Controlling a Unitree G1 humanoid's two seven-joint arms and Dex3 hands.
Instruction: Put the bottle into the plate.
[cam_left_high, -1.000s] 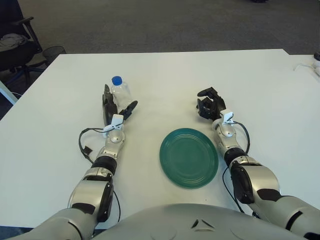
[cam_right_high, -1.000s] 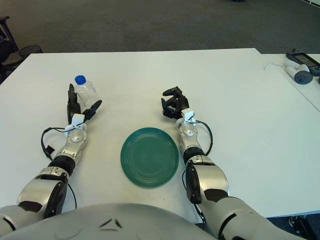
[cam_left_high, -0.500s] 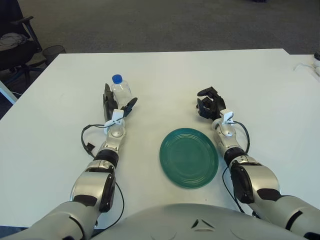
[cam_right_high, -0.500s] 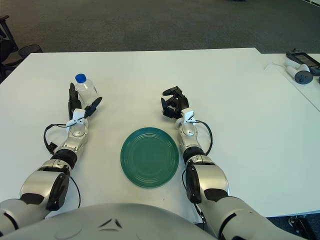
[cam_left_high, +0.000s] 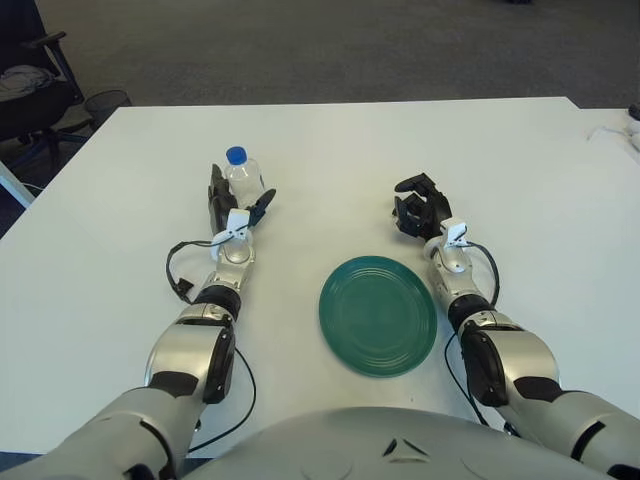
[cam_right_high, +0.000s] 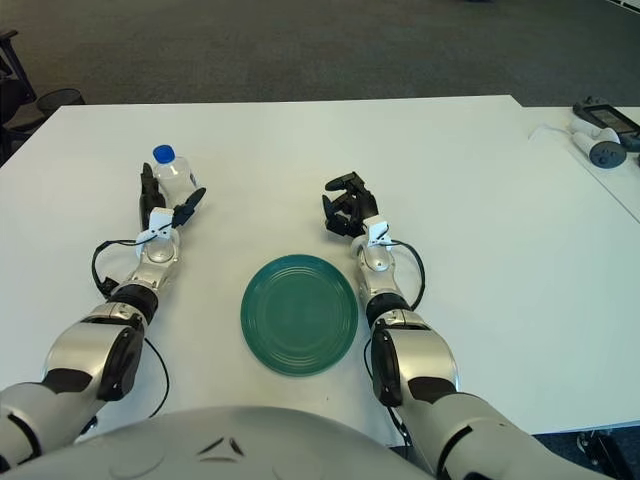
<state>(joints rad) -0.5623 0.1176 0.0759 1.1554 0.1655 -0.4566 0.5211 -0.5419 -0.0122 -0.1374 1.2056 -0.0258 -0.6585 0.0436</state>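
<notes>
Bottle (cam_left_high: 243, 179): a clear bottle with a blue cap is seen upright on the worktop (cam_left_high: 330, 150), on the robot's left side, well apart from the plate.
Left hand (cam_left_high: 232, 204): it is placed just before the bottle, its fingers spread wide to either side of the base; nothing is held, and contact cannot be told.
Change: over the last second the left hand has been carried forward, and the bottle sits between the fingers as before. The bottle itself has moved slightly forward.
Meaning: the reach is judged nearly done; closing the fingers is what remains before any lift.
Plate (cam_left_high: 378, 314): a green plate is left bare near the worktop's front edge, between the two arms.
Right hand (cam_left_high: 419, 208): it is parked beyond the plate, fingers curled, holding nothing, unchanged.
</notes>
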